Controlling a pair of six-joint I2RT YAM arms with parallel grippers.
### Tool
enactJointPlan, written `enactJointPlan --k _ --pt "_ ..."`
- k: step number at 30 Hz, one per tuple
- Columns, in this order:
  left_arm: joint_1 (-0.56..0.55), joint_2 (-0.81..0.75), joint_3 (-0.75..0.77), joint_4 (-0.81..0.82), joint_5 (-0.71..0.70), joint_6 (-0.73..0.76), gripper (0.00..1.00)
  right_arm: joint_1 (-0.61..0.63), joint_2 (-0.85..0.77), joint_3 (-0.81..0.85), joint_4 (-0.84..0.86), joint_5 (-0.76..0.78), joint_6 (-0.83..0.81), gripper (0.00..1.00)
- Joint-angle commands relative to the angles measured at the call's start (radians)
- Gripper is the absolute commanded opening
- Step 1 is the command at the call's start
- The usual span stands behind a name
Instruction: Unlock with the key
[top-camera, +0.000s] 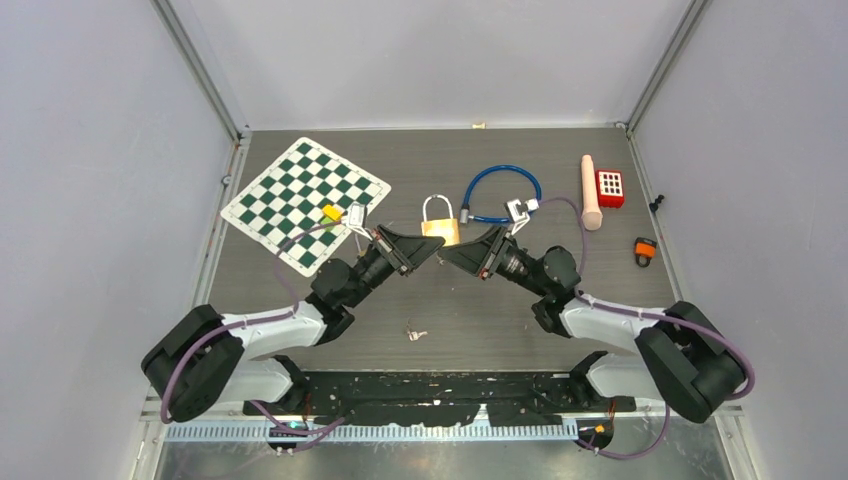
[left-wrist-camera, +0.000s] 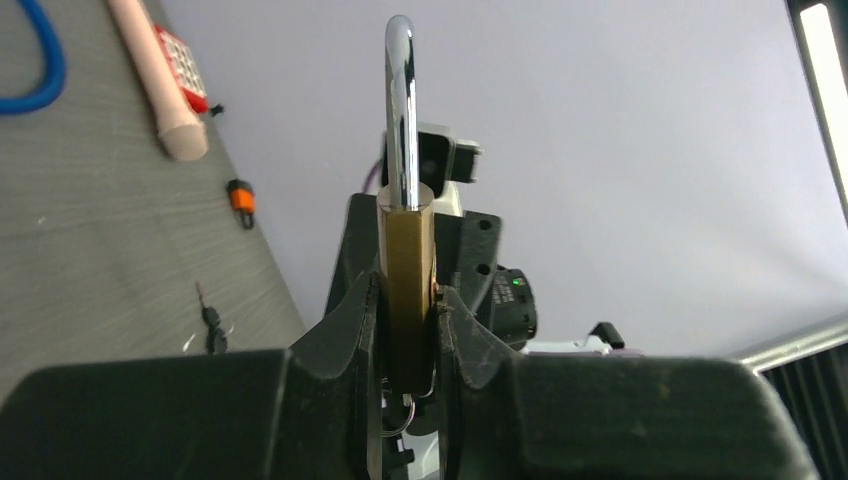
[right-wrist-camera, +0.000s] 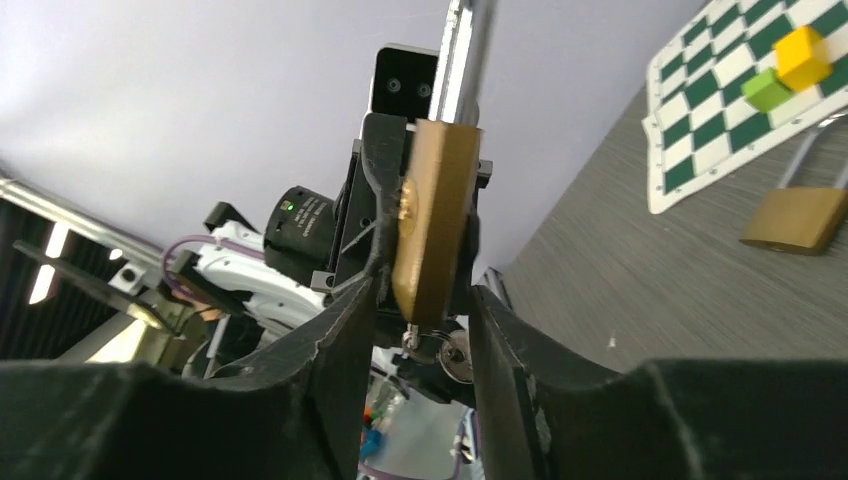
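A brass padlock (top-camera: 441, 230) with a silver shackle is held level above the table, shackle pointing to the far side. My left gripper (top-camera: 425, 250) is shut on its body (left-wrist-camera: 405, 270), one finger on each flat face. A small silver key (right-wrist-camera: 457, 357) on a ring hangs at the lock's bottom end (right-wrist-camera: 435, 210); the keyhole itself is hidden. My right gripper (right-wrist-camera: 425, 300) faces the left one from the other side. It is open, with its fingers on either side of the lock's lower end and the key, gripping neither.
A second brass padlock (right-wrist-camera: 797, 218) lies beside the green-and-white chessboard (top-camera: 300, 195), which carries yellow and green blocks. Loose keys (top-camera: 415, 333) lie between the arms. A blue cable loop (top-camera: 500, 190), pink cylinder (top-camera: 591, 192), red block (top-camera: 610, 187) and orange item (top-camera: 645, 250) are at the right.
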Motion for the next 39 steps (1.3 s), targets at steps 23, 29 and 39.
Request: enactJointPlan --k 23,29,39 --pt "0.019 -0.073 0.116 -0.596 -0.169 -0.230 0.00 0.358 -0.463 0.047 -0.879 0.617 -1.277 0.57" --pt "0.019 -0.091 0.155 -0.692 -0.115 -0.230 0.00 0.479 -0.350 0.014 -0.660 0.724 -1.536 0.53" --pt "0.013 -0.144 0.174 -0.769 -0.116 -0.181 0.00 0.511 -0.190 0.041 -0.523 0.744 -1.694 0.39"
